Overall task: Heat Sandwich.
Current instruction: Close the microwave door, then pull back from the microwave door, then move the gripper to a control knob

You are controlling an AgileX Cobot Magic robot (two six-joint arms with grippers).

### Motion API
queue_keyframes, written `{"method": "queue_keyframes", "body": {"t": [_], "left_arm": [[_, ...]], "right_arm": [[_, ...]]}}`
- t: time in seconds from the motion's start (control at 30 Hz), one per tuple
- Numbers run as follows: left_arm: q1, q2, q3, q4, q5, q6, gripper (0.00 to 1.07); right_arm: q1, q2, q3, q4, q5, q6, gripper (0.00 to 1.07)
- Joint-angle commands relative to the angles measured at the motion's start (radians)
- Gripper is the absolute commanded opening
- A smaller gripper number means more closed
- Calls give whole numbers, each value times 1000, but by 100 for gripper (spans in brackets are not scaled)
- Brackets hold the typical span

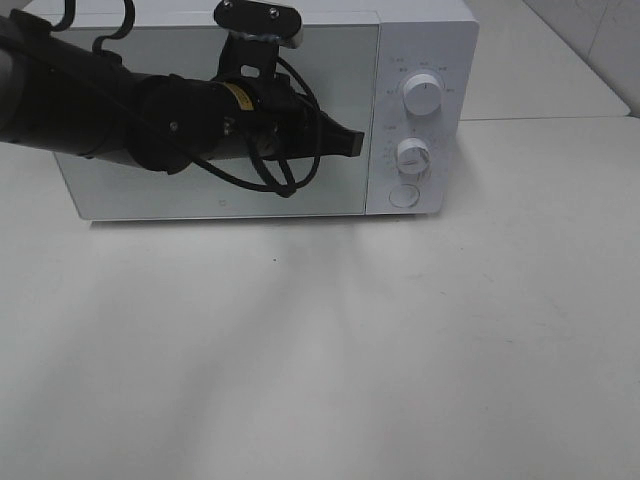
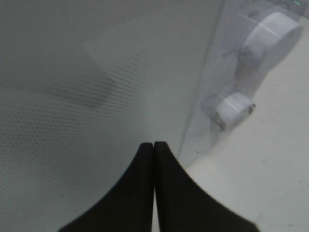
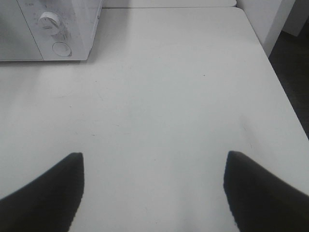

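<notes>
Exterior high, microwave [image 1: 200, 200], dial markings [image 1: 424, 65] unreadable

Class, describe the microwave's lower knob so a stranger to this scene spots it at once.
Find the white microwave on the table. Down its right-hand panel run an upper knob, the lower knob and a round button. The lower knob is the middle one: raised, unlike the flat button beneath.

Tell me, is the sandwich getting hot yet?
Not sure yet. Looks done: the white box-shaped microwave has its grey glass door shut; no sandwich shows anywhere, so it may be inside. In hand: the shut left gripper points at the door's edge beside two round white dials. Left: probably turning a dial to start heating. The open right gripper hangs over the white table, empty.
</notes>
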Motion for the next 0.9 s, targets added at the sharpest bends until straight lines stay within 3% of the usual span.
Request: {"method": "queue_keyframes", "body": {"t": [0.03,0.13,0.2,0.27,0.3,0.33,0.37,0.73,0.9], "left_arm": [[-10,-51,-7,-14,162,6,1],[-10,-69,-7,-14,244,6,6],[-10,-100,-7,-11,381,6,32],[-10,-120,-7,-14,463,2,64],[-10,-120,-7,-14,463,2,64],[-10,-135,-7,-16,542,-14,94],[-10,-144,-7,-15,588,-16,106],[-3,-270,-9,39,1024,-18,101],[39,-334,-9,50,1160,-57,101]], "right_arm": [[-6,-27,2,3,-8,-10,76],[-6,-27,2,2,-8,-8,76],[-6,-27,2,2,-8,-8,76],[-6,-27,2,2,-8,-8,76],[-6,-27,2,2,-8,-8,76],[-6,-27,2,2,-8,-8,76],[-6,-27,2,2,-8,-8,76],[-6,-27,2,2,-8,-8,76],[-6,-27,2,2,-8,-8,76]]}}
